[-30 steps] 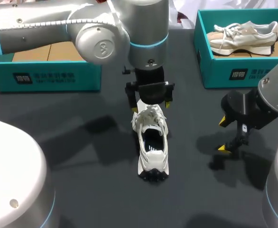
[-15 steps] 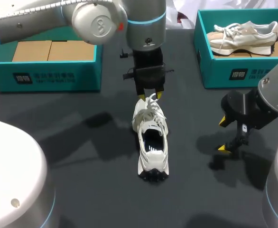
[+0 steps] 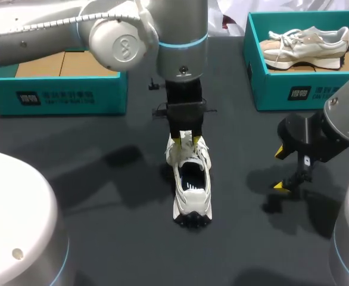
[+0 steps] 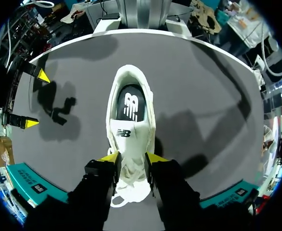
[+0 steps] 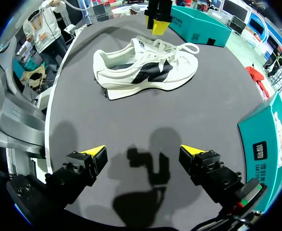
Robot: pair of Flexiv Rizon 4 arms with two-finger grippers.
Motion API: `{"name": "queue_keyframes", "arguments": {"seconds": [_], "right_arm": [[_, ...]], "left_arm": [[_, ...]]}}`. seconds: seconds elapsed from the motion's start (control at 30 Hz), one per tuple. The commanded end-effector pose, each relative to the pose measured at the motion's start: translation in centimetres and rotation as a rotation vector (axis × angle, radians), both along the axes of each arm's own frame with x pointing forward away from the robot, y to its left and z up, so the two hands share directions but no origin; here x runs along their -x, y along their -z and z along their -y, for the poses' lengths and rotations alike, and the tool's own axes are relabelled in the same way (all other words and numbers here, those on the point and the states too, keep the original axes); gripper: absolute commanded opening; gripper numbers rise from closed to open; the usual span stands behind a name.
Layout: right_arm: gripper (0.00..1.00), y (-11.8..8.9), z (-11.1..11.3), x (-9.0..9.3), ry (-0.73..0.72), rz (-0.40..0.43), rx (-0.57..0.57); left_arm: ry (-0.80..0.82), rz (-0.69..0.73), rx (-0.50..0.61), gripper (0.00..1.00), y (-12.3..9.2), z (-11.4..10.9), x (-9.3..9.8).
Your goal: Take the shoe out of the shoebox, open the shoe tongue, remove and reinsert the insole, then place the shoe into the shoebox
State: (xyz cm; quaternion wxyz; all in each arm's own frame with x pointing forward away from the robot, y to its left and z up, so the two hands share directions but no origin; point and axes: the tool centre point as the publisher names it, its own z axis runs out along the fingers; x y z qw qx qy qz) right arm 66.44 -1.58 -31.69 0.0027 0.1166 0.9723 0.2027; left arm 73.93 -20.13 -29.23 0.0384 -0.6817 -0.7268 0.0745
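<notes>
A white shoe [image 3: 189, 179] with a dark insole lies on the dark table, heel toward me; it also shows in the left wrist view [image 4: 130, 110] and on its side-on profile in the right wrist view [image 5: 146, 70]. My left gripper [image 3: 186, 141] is over its laced front, and the yellow-tipped fingers [image 4: 109, 157] press the laces and tongue from both sides. My right gripper [image 3: 280, 169] hangs open above bare table to the shoe's right, with nothing between its fingers [image 5: 95, 150]. The teal shoebox [image 3: 61, 95] at the back left holds only cardboard.
A second teal box [image 3: 293, 89] at the back right holds a beige shoe [image 3: 305, 44]. Bare table lies on both sides of the white shoe and in front of it. My left arm's shadow falls left of the shoe.
My left gripper has narrowed from wide open and moved a little toward me over the shoe's laces, now pinching them. The shoe and my right arm have stayed put.
</notes>
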Motion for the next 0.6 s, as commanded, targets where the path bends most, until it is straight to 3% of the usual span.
{"name": "queue_keyframes", "arguments": {"seconds": [0.03, 0.2, 0.43, 0.6], "right_arm": [[1.0, 0.0, 0.0, 0.2, 0.002, 0.003, 0.003], [1.0, 0.0, 0.0, 0.2, 0.002, 0.003, 0.003], [1.0, 0.0, 0.0, 0.2, 0.002, 0.003, 0.003], [1.0, 0.0, 0.0, 0.2, 0.002, 0.003, 0.003]], "left_arm": [[0.012, -0.035, 0.002, 0.27, 2.5, 0.5, 1.3], [0.018, -0.063, -0.02, 0.25, 4.5, 0.8, 2.8], [0.004, -0.015, 0.036, 0.26, 1.7, 1.0, 1.7], [0.006, -0.032, 0.036, 0.27, 2.9, 1.4, 2.0]]}}
